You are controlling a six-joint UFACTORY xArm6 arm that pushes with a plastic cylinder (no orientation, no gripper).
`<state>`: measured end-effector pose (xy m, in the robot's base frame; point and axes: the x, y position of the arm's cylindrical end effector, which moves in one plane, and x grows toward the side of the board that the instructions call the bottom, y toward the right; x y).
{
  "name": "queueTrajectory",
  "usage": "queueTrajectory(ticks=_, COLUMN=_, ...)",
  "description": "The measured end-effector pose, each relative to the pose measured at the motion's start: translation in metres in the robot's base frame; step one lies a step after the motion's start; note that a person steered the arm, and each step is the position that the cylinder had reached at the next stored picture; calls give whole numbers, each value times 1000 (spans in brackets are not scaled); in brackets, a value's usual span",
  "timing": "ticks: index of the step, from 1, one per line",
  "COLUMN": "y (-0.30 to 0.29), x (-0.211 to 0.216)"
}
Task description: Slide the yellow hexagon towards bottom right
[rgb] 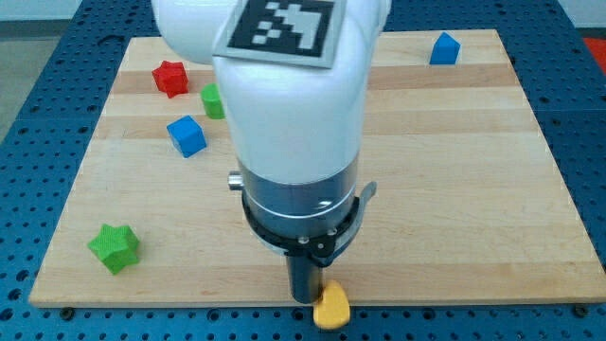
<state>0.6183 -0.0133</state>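
Observation:
The yellow hexagon [331,306] sits at the bottom edge of the wooden board [473,189], a little right of the middle, partly over the edge. My rod comes down from the white arm [289,104] just left of it; my tip [303,299] touches or nearly touches the hexagon's left side.
A red star block [170,78], a green block [212,100] half hidden by the arm and a blue cube [187,135] lie at the view's upper left. A green star [115,247] is at the lower left. Another blue block [444,48] sits at the top right.

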Motion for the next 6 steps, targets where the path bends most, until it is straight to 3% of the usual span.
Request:
queueTrajectory(ticks=2, y=-27, x=-38)
queueTrajectory(ticks=4, y=-22, x=-113)
queueTrajectory(ticks=5, y=48, x=-121)
queueTrajectory(ticks=6, y=75, x=-127)
